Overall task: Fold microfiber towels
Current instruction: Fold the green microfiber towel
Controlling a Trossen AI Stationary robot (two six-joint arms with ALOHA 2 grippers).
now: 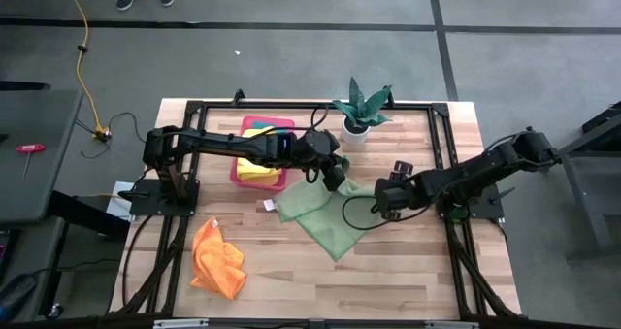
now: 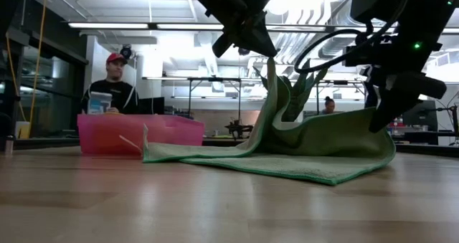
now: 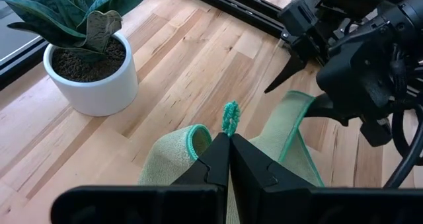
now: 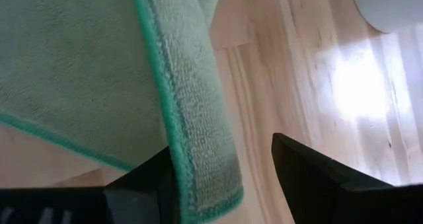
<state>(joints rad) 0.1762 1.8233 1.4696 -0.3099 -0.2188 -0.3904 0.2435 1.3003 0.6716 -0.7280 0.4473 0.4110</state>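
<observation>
A light green towel point(image 1: 325, 214) lies mid-table, one part of it pulled up into a peak point(image 2: 272, 78). My left gripper point(image 1: 336, 178) is shut on that peak. My right gripper point(image 1: 386, 193) hovers open at the towel's right side, where the raised teal-hemmed edge point(image 4: 192, 138) stands between its fingers, close to one of them. An orange towel point(image 1: 215, 259) lies crumpled on the table near the front left. Yellow and teal towels point(image 1: 262, 147) rest in the pink tray point(image 1: 236, 169). My left gripper pinches a small bunch of the towel's teal hem point(image 3: 230, 117) between its two fingertips, slanting down from the table's left. The hem pokes out just past the tips. The cloth hangs slack below, its lower part spread on the table point(image 2: 301, 168). My right gripper has the towel's edge beside one finger point(image 4: 142, 181); I cannot tell whether they touch.
A potted plant in a white pot point(image 1: 357, 125) stands just behind the towel. A small white scrap point(image 1: 268, 205) lies left of the towel. A black frame point(image 1: 441, 125) edges the table. A person sits beyond the far edge point(image 2: 111, 89).
</observation>
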